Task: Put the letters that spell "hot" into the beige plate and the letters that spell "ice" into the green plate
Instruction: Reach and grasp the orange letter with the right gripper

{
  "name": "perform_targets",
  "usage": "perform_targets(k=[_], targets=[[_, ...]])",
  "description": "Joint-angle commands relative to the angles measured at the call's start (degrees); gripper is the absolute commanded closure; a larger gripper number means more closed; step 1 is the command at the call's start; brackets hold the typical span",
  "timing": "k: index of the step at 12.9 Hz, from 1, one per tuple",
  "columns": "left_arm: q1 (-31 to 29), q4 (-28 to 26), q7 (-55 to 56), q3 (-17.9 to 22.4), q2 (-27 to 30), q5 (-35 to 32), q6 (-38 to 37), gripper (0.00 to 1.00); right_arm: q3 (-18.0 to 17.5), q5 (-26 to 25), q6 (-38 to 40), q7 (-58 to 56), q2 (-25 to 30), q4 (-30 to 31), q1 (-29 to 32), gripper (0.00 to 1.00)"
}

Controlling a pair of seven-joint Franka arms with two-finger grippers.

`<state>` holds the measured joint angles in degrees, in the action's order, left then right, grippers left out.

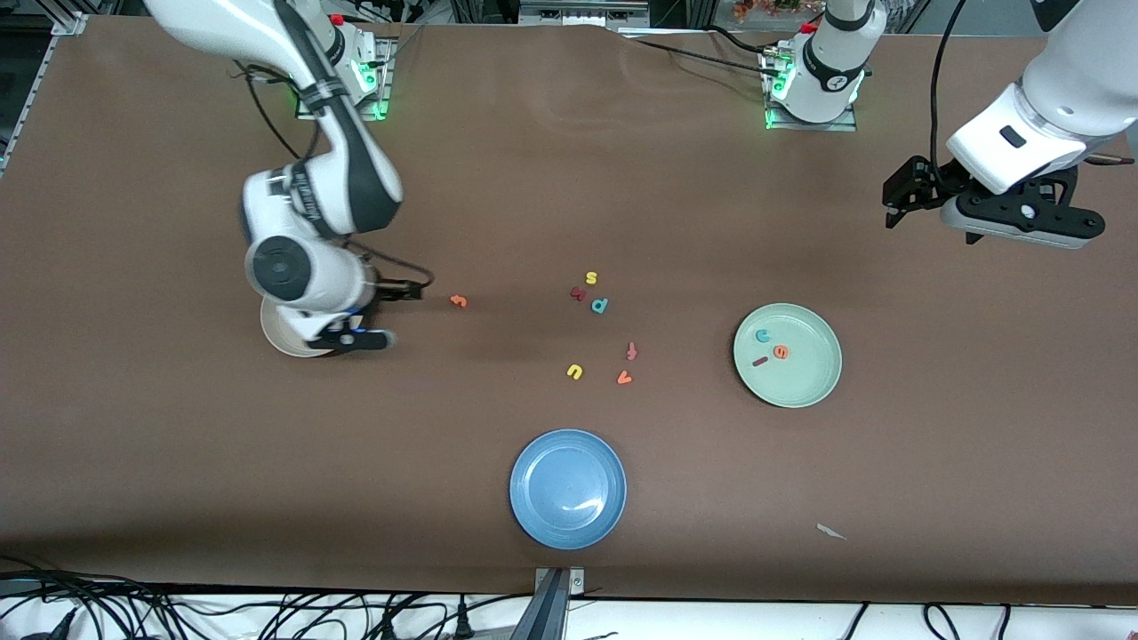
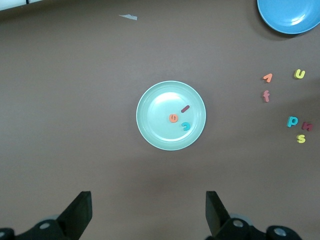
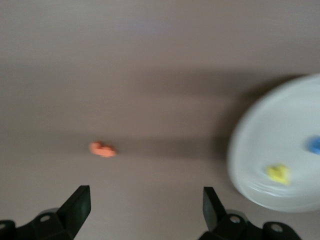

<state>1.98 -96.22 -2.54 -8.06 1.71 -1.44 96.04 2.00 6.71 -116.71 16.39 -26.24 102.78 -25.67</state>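
Right wrist view: we are seeing our right hand [image 3: 142, 207] spread and empty, hanging over the surface [image 1: 178, 444] beside the beige plate [image 3: 265, 150], where the yellow h [image 3: 278, 173] and blue o [image 3: 314, 145] are already lying. The orange t [image 3: 103, 149] is lying just ahead, still on the surface. We are judging it best to centre both fingers around it and descend straight. Our left hand [image 2: 145, 212], spread too, is waiting high over the green plate [image 2: 150, 135] holding i, c and e.

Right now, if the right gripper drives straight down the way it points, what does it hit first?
Probably bare table. The right gripper is open, and nothing lies between its fingers; the orange t sits just ahead and the beige plate off to one side. Depth unclear.
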Motion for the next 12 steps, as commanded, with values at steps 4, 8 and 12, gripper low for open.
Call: perform_targets(k=[4, 8, 12], targets=[[0.56, -0.46, -0.55, 0.67, 1.45, 0.64, 0.55, 0.0, -3.32, -0.11, -9.59, -10.12, -6.54, -0.4, -2.01, 0.01], [1.19, 0.5, -0.72, 1.38, 0.75, 0.64, 0.29, 0.0, -3.4, -0.29, -16.78, -13.49, -5.75, 6.8, -2.19, 0.06], [1.1, 0.95, -0.45, 1.12, -0.04, 1.17, -0.24, 0.0, -3.49, -0.29, -20.84, -13.14, -6.02, 8.92, -2.45, 0.1]])
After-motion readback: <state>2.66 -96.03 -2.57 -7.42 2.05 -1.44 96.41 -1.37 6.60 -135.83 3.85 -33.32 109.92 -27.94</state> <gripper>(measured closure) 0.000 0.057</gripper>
